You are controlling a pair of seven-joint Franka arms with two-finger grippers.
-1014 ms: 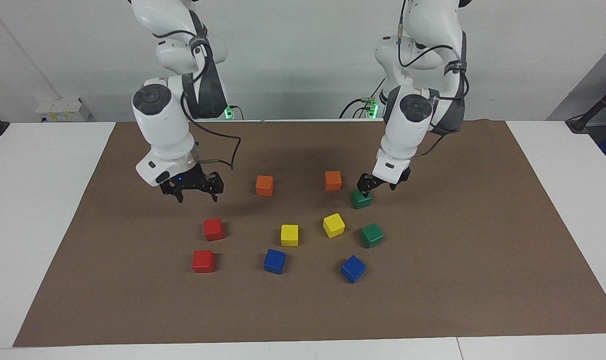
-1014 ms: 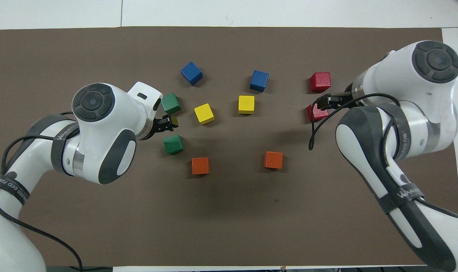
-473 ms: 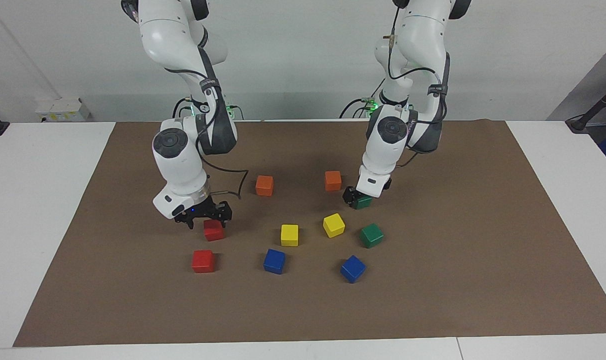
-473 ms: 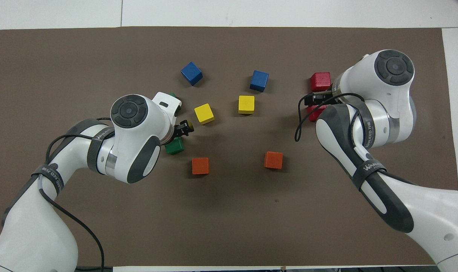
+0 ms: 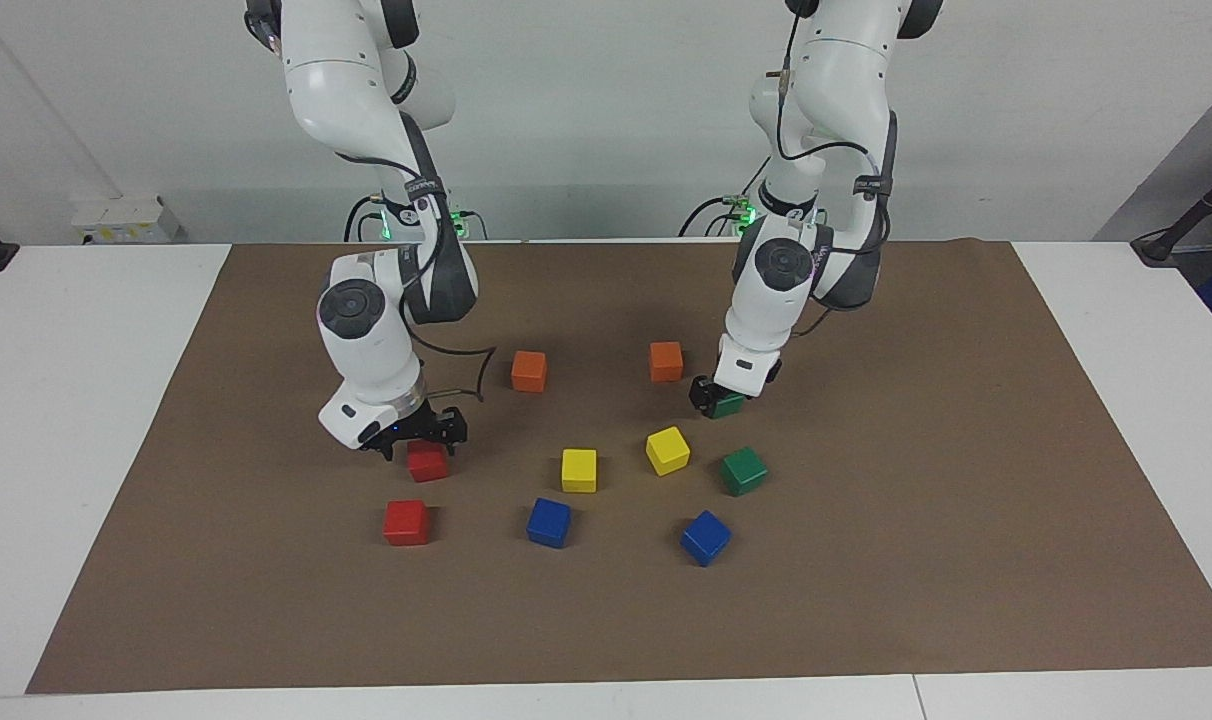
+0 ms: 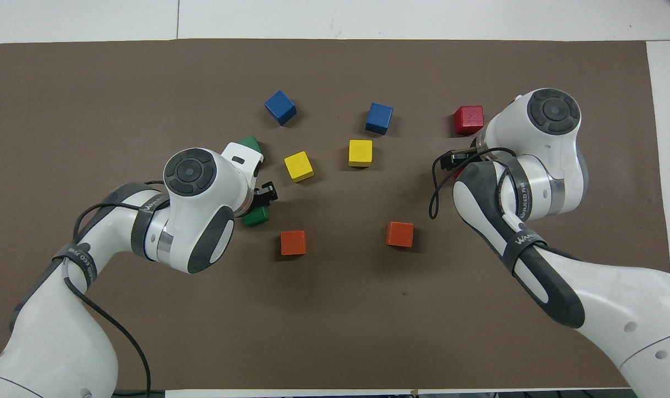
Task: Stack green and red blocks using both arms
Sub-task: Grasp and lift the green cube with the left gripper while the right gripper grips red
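Two red blocks lie toward the right arm's end of the table. My right gripper [image 5: 418, 440] is open and low over the one nearer the robots [image 5: 427, 463], its fingers spread to either side of the block's top. The other red block [image 5: 406, 522] [image 6: 468, 120] lies free, farther out. My left gripper [image 5: 714, 397] is down on the green block nearer the robots [image 5: 730, 406], which shows partly under the wrist in the overhead view [image 6: 256, 216]. The second green block [image 5: 743, 471] [image 6: 250, 145] lies free, farther out.
Two orange cubes [image 5: 529, 370] [image 5: 666, 361] lie nearest the robots, between the arms. Two yellow cubes [image 5: 579, 470] [image 5: 667, 450] and two blue cubes [image 5: 549, 522] [image 5: 705, 537] lie in the middle of the brown mat [image 5: 966, 500].
Both arms have come down. The right gripper moved from the air down to the nearer red block. The left gripper lowered onto the nearer green block and has barely moved since.
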